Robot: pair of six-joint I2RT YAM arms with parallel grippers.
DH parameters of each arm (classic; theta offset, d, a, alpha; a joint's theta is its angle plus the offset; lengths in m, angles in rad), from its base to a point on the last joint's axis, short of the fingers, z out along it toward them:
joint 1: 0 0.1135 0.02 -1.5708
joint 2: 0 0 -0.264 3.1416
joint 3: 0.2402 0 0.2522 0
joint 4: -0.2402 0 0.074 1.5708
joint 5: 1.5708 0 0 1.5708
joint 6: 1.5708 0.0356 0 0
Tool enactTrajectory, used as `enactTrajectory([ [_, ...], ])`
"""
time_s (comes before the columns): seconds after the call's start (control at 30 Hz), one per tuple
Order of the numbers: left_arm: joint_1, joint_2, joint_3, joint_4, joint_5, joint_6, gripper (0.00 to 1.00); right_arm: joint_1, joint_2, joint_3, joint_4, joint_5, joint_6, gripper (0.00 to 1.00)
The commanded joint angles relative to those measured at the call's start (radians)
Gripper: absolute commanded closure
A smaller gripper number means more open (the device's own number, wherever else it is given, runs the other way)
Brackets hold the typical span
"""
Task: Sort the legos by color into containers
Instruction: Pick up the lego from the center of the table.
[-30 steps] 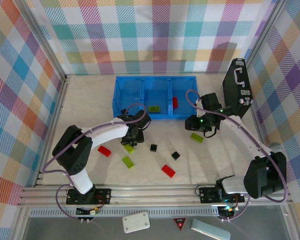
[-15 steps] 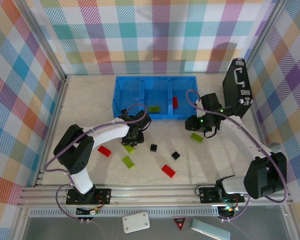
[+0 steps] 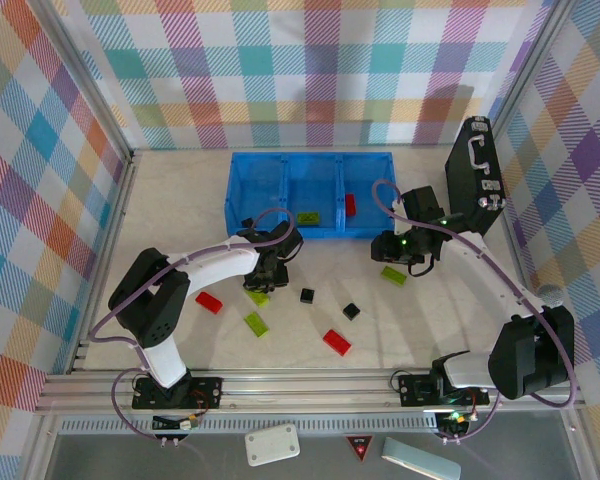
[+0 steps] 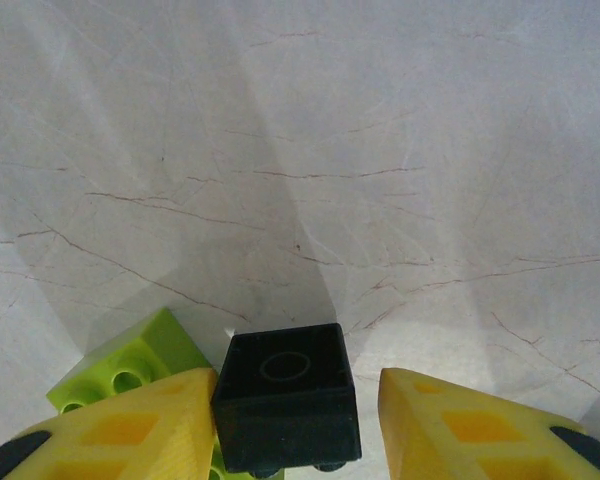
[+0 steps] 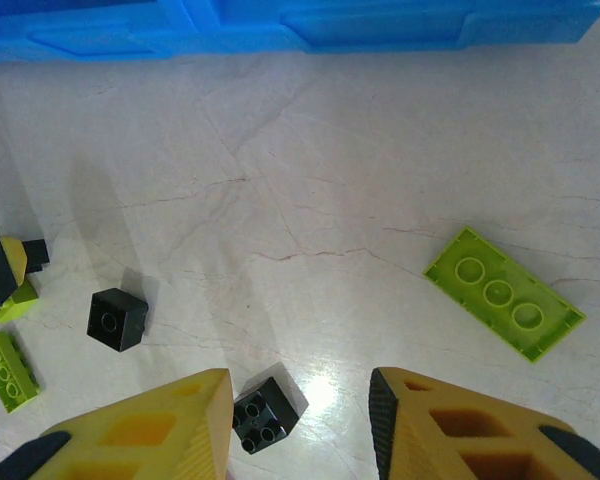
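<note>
The long bright-blue plastic bin with solid sides is standing at the far side of the table. A lime-green rectangular brick is lying in its middle compartment, and a red rectangular brick is lying in its right one.

Just in front of the bin's left half, the left gripper is hanging low over the table. Its yellow fingers are spread on either side of a small black cube-like brick. One finger is touching the cube's side and the other is standing off it with a sliver of table between, so nothing is being pinched. A second lime-green brick is lying against that cube; whether it is tucked under it is unclear.

In front of the bin's right end, the right gripper is hovering with its jaws spread, holding nothing. A black studded brick is showing on the table below the gap, untouched. A flat lime-green three-stud brick is lying closer to the bin's right end.

Farther out from the bin, another black cube, a lime-green loose brick and two red loose bricks are lying apart. A black case with a handle is standing just right of the bin.
</note>
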Motion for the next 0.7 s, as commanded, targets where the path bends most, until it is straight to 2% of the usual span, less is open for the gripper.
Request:
enactTrajectory([
  [0.0,-0.006,0.003,-0.010,-0.012,0.000,0.005,0.56,0.005,-0.030,-0.003,-0.020,0.005,-0.001,0.57],
  [0.33,-0.006,-0.010,-0.001,-0.015,-0.003,0.020,0.62,0.005,-0.039,-0.001,-0.030,0.011,-0.001,0.58],
  [0.67,-0.004,-0.049,0.068,-0.066,-0.044,0.064,0.63,0.006,-0.065,0.000,-0.062,0.028,-0.003,0.58],
])
